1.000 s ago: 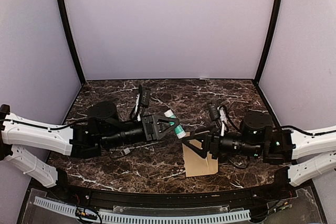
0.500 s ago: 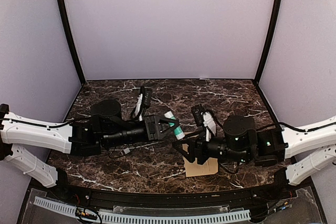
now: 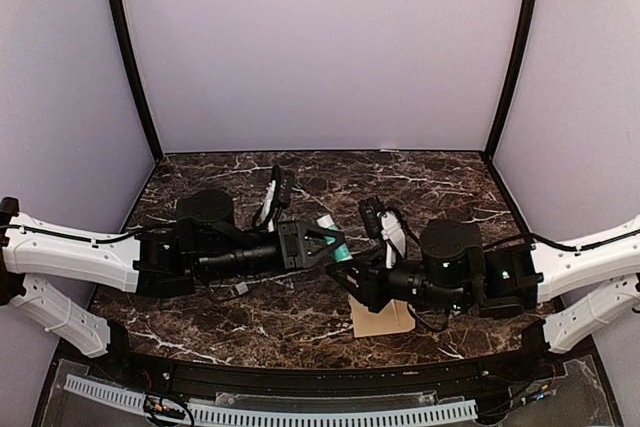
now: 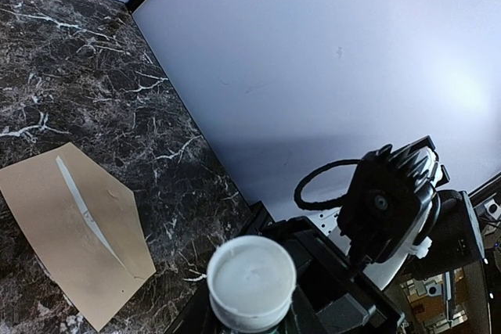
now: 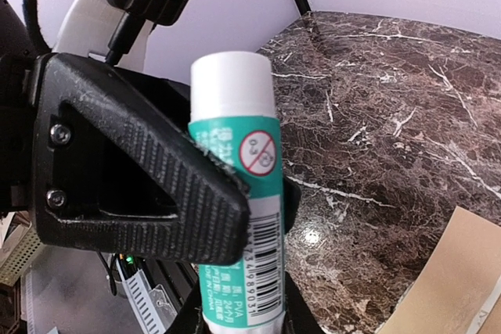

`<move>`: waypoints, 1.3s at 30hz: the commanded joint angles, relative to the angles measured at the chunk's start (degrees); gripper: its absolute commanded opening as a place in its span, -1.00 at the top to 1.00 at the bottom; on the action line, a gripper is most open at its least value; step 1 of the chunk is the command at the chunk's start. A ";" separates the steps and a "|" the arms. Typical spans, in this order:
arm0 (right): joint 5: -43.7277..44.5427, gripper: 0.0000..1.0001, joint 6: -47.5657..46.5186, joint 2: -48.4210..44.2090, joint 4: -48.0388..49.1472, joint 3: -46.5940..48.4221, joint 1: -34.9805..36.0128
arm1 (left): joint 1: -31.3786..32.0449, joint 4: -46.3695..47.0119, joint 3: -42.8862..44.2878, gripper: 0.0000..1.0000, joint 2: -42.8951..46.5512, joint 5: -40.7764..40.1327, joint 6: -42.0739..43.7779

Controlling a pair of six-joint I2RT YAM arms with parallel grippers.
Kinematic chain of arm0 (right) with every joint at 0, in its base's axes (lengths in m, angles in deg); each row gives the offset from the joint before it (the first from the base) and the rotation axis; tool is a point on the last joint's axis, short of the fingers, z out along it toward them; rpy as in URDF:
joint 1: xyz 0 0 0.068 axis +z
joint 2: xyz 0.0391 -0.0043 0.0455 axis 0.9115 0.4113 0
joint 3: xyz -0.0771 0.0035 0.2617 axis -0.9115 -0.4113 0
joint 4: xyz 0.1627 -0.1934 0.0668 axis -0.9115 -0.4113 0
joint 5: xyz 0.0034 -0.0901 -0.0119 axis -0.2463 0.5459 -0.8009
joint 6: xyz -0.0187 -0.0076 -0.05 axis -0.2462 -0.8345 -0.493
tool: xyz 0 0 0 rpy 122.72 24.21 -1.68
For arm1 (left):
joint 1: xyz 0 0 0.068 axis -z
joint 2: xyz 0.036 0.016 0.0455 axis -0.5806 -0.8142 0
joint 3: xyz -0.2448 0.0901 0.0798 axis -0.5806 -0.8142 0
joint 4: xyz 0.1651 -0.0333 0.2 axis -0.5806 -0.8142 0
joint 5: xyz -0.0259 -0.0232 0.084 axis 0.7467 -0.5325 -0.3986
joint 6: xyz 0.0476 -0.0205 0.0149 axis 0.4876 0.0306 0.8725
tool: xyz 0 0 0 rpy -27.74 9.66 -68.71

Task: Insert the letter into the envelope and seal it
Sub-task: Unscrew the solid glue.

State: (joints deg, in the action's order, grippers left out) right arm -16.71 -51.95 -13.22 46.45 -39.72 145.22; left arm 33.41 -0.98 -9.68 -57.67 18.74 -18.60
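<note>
A green-and-white glue stick (image 3: 331, 232) is held in the air by both grippers. My left gripper (image 3: 335, 244) is shut across its middle, and its ribbed black finger (image 5: 156, 193) crosses the label. My right gripper (image 5: 243, 322) is shut on the bottom end of the glue stick (image 5: 243, 154), its fingers tight against both sides. The stick's white cap (image 4: 250, 283) faces the left wrist camera. The tan envelope (image 3: 380, 319) lies flat on the table, partly under the right arm. In the left wrist view a thin white strip crosses the envelope (image 4: 47, 209). The letter is hidden.
The dark marble table (image 3: 440, 182) is closed in by pale walls at the back and both sides. The right arm's wrist and cable loop (image 4: 391, 201) hang close beyond the glue stick. A black rail (image 3: 300, 372) runs along the near edge.
My right gripper moved left, up to the glue stick and closed on its bottom end. The left arm kept its grip and barely moved.
</note>
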 commanded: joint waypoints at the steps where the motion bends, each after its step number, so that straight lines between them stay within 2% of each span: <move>1: -0.45 0.81 0.49 -2.69 5.40 -1.40 0.48 | 0.09 -0.48 0.90 1.00 1.36 1.11 0.43; 5: -2.95 0.94 0.90 -4.74 8.76 -3.91 0.32 | 0.09 1.00 0.13 1.00 2.25 2.62 2.29; 8: -7.50 0.99 1.57 -6.58 14.06 -6.58 0.08 | 0.09 3.87 -0.88 1.00 2.87 7.28 4.88; 17: -29.88 1.00 9.22 -7.36 33.54 -12.90 -4.00 | 0.13 12.97 -2.70 1.00 3.37 25.19 9.19; 24: -37.53 1.00 10.77 -4.48 34.85 -10.86 -4.31 | 0.18 17.05 -4.00 1.00 3.50 28.27 8.53; 27: -33.90 0.78 10.71 -4.89 31.67 -10.66 -4.31 | 0.18 16.90 -4.08 1.00 3.84 27.01 8.19; 31: -27.63 0.16 8.91 -7.82 26.22 -11.13 -4.29 | 0.18 12.61 -4.57 1.00 5.65 20.12 9.03; 33: -25.22 -0.05 6.72 -8.82 21.03 -10.52 -4.21 | 0.18 9.74 -4.58 1.00 7.00 16.87 9.67; 36: -18.85 -0.23 1.26 -9.90 9.81 -7.16 -1.45 | 0.18 2.68 -3.70 1.00 8.96 9.47 9.80; 39: -13.33 -0.33 -1.62 -10.58 3.23 -5.35 0.73 | 0.18 -5.65 -1.62 1.00 10.43 3.18 8.80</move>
State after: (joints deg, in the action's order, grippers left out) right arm -39.07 -47.67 -22.31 60.59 -48.64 143.38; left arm 33.41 4.47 -13.66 -50.20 32.33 -9.70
